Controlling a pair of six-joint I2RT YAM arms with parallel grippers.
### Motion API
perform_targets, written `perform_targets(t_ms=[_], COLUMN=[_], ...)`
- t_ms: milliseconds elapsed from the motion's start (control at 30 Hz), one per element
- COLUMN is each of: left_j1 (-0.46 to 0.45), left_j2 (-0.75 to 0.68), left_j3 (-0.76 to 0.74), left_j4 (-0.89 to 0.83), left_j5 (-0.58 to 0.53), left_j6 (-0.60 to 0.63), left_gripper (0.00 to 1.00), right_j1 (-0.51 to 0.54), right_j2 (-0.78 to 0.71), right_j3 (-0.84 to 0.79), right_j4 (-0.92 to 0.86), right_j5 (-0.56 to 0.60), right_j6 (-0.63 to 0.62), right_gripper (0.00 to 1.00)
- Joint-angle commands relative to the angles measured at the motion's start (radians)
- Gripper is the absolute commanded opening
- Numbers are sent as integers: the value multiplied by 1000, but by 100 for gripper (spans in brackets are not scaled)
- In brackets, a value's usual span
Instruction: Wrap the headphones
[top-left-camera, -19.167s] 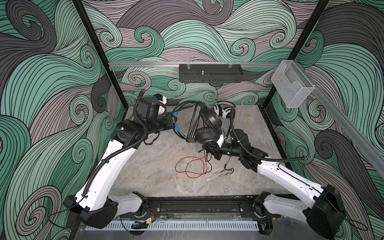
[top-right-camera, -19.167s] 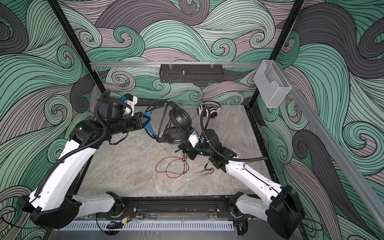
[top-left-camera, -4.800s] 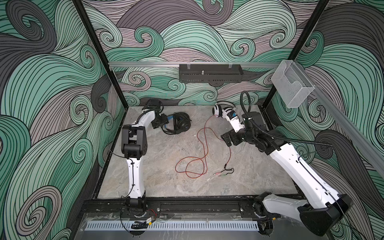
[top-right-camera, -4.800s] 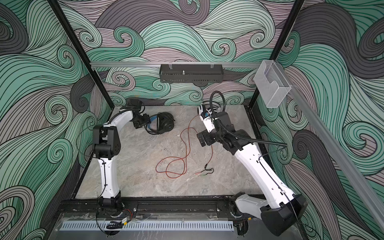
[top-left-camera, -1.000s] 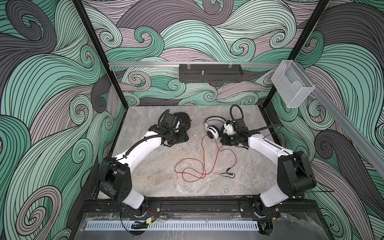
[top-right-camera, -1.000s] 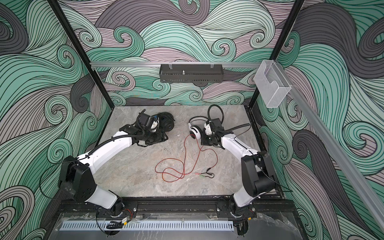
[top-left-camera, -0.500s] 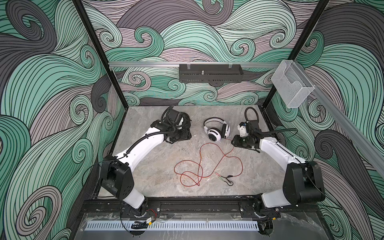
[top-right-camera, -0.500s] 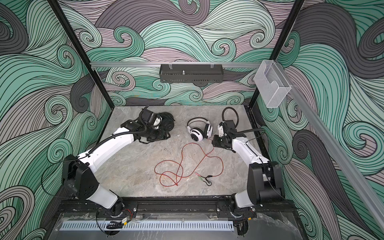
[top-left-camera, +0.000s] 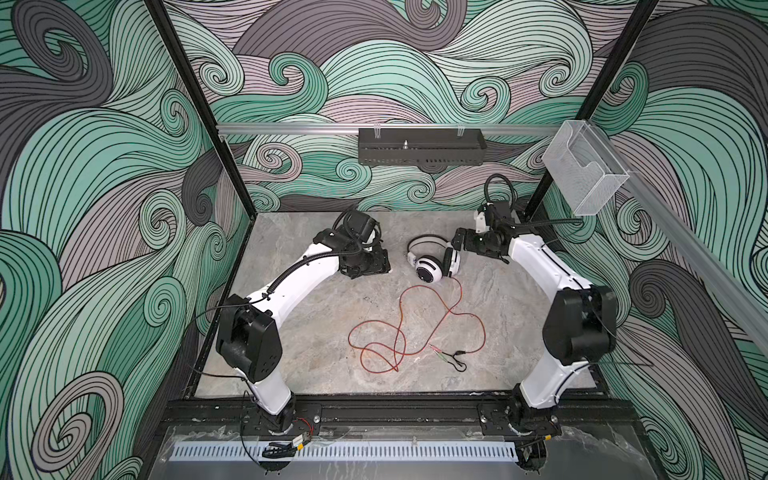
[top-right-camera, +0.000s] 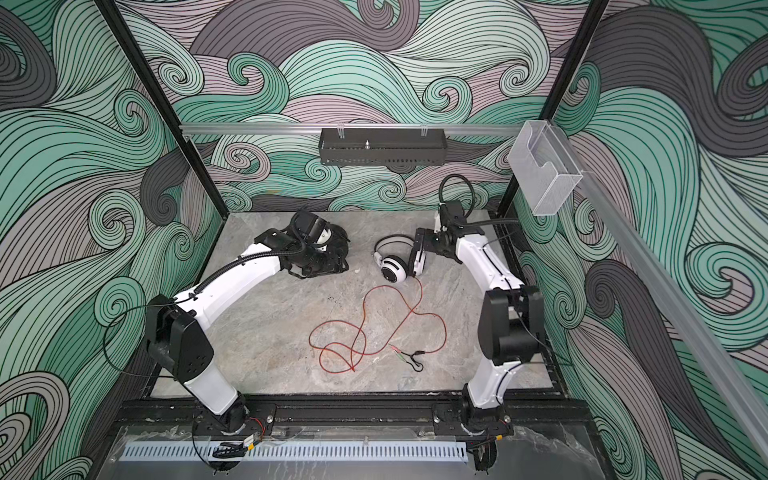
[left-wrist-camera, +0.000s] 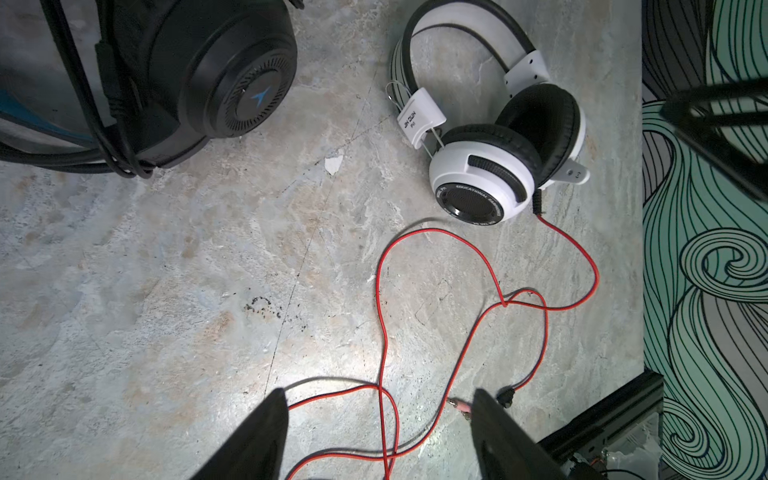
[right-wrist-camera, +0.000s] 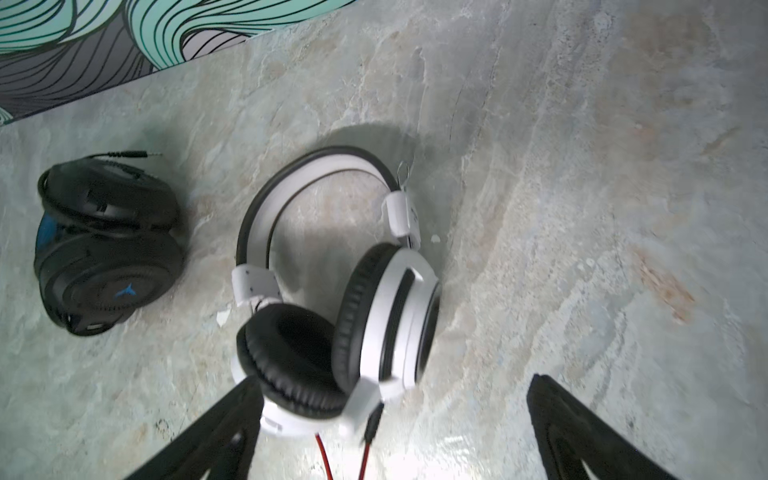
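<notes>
The white-and-black headphones (top-left-camera: 432, 262) lie on the table at the back middle, ear cups together. Their red cord (top-left-camera: 415, 328) trails forward in loose loops. My right gripper (top-left-camera: 459, 245) hangs open just right of them. In the right wrist view one finger (right-wrist-camera: 232, 415) is beside the lower ear cup (right-wrist-camera: 291, 357), and nothing is gripped. The black headphones (top-right-camera: 338, 247) sit at the back left, folded, with their black cord wound around them (left-wrist-camera: 104, 124). My left gripper (left-wrist-camera: 380, 399) is open above the table beside them, with only cord loops on the floor below.
The cord's plugs (top-left-camera: 449, 354) lie at the front right of the marble table (top-left-camera: 311, 332). A black tray (top-left-camera: 419, 145) hangs on the back wall. A silver-grey wire mesh box (top-left-camera: 582, 174) is mounted at the right. Patterned walls close in three sides.
My right gripper has gone from shut to open and let go of the white headphones, swinging right and back. The red cord's loops shifted. My left gripper drifted slightly right.
</notes>
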Motion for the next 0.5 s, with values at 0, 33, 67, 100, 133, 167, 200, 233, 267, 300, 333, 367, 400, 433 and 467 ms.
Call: perform_targets(t_ms=[0, 33, 67, 100, 133, 167, 200, 233, 267, 300, 333, 367, 400, 433, 467], left_j1=[-6, -6, -6, -6, -6, -5, -5, -5, -5, -5, -5, -5, -5, -5, -5], left_j2=[-31, -37, -41, -48, -53, -58, -62, -66, -71, -72, -74, -74, -73, -73, -74], left_j3=[-6, -11, -15, -19, -23, -26, -31, -35, -39, -45, -49, -53, -57, -61, -65], left_j4=[21, 31, 35, 39, 43, 46, 48, 50, 54, 58, 59, 62, 62, 64, 66], left_j5=[11, 10, 12, 12, 11, 9, 7, 5, 6, 6, 6, 5, 5, 6, 7], left_j6=[1, 1, -1, -1, 0, 2, 5, 8, 11, 15, 16, 18, 17, 16, 15], left_gripper=[72, 72, 72, 72, 72, 72, 71, 71, 71, 71, 71, 71, 71, 71, 71], right_j1=[6, 6, 7, 8, 11, 15, 22, 30, 34, 38, 41, 43, 46, 47, 47], right_j2=[122, 169, 208, 259, 307, 352, 394, 426, 447, 467, 482, 495, 514, 531, 549], right_j3=[119, 159, 199, 248, 302, 352, 401, 435, 454, 465, 472, 480, 494, 511, 523], right_j4=[-69, -84, -96, -116, -145, -179, -210, -234, -244, -249, -250, -253, -262, -273, -279], right_j5=[32, 33, 30, 24, 17, 16, 17, 19, 18, 22, 24, 27, 35, 39, 42], right_j6=[29, 29, 29, 27, 17, 6, -9, -23, -36, -50, -61, -72, -83, -93, -98], right_gripper=[100, 99, 100, 100, 100, 99, 99, 99, 99, 99, 98, 97, 97, 96, 96])
